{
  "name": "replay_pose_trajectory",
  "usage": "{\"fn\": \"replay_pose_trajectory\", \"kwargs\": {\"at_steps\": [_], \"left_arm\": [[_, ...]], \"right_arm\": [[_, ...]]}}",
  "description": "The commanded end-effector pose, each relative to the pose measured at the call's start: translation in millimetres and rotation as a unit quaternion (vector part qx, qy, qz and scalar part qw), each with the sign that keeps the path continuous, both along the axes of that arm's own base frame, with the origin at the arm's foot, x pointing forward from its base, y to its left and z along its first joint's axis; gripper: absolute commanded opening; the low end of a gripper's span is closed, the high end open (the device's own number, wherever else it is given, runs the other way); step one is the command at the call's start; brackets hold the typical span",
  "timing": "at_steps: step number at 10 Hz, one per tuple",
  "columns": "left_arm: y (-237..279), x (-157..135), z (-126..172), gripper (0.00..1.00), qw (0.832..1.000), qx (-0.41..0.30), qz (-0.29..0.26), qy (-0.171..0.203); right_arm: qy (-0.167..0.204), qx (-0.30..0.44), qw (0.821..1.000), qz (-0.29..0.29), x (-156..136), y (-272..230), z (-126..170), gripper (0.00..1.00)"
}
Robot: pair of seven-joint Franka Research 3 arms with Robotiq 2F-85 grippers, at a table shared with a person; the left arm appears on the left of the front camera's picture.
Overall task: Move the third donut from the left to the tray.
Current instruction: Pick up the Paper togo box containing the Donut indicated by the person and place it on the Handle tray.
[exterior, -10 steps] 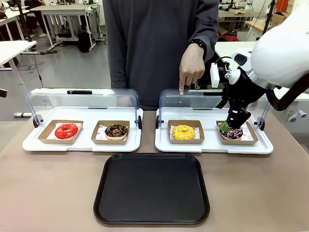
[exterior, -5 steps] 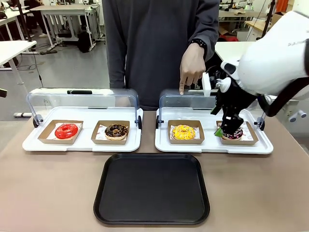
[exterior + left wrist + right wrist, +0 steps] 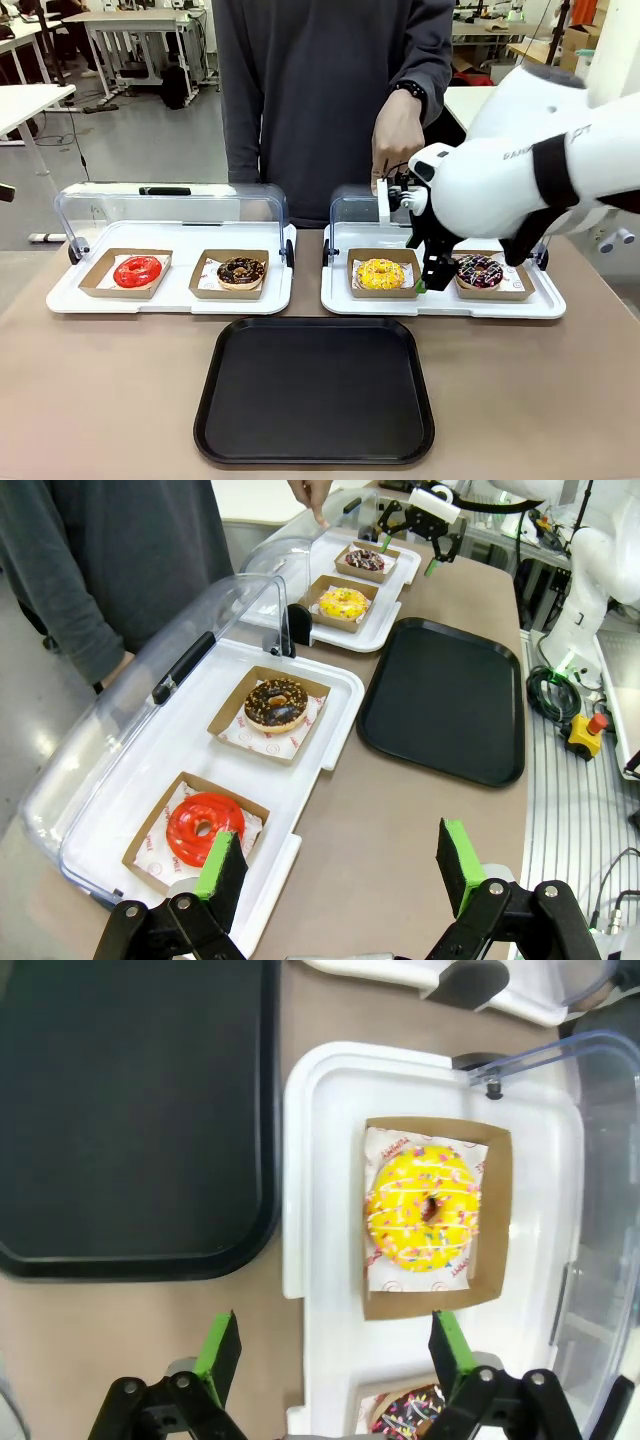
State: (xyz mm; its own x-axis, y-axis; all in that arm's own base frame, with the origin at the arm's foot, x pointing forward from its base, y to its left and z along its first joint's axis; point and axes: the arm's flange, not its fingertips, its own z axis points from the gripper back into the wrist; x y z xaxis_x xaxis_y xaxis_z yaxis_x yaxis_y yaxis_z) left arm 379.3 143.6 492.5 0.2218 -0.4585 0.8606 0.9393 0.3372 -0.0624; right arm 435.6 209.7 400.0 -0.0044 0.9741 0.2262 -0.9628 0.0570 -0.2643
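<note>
Status: transfer not yet begun. The third donut (image 3: 380,272), yellow glaze, sits in its cardboard holder (image 3: 358,290) on the right-hand white tray (image 3: 338,298), whose clear lid is raised behind it. The tray (image 3: 314,400), black, lies on the bench (image 3: 90,400) just in front of both white trays and carries nothing.

Right pincer (image 3: 430,280): released, jaws spread wide, nothing between them. It hangs low over the white tray, between the third donut and the dark sprinkled donut (image 3: 479,270). In the right wrist view the yellow ring lies ahead of the fingers, not between them.

Left pincer (image 3: 340,865): released, empty, well apart from the work, near the red donut (image 3: 203,827).

A person's hand (image 3: 397,140) points down at the lid above the third donut.

Remaining, by judgement: centre on the holder, descend, grasp, lift, carry to the tray, release.
</note>
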Motion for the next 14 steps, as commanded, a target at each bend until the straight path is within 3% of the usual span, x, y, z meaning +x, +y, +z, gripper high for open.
{"fn": "replay_pose_trajectory", "kwargs": {"at_steps": [1,4,14], "left_arm": [[0.4,-1.0,2.4,1.0,1.0,-0.003,-0.003,-0.004],[0.4,-1.0,2.4,1.0,1.0,-0.003,-0.003,-0.004],[0.4,-1.0,2.4,1.0,1.0,-0.003,-0.003,-0.004]], "right_arm": [[-0.022,-0.023,0.999,-0.026,16.6,18.4,-14.4,1.0],[-0.028,-0.046,0.998,-0.039,35.1,23.3,-30.4,1.0],[0.008,-0.081,0.996,-0.037,76.4,8.7,-83.7,1.0]]}}
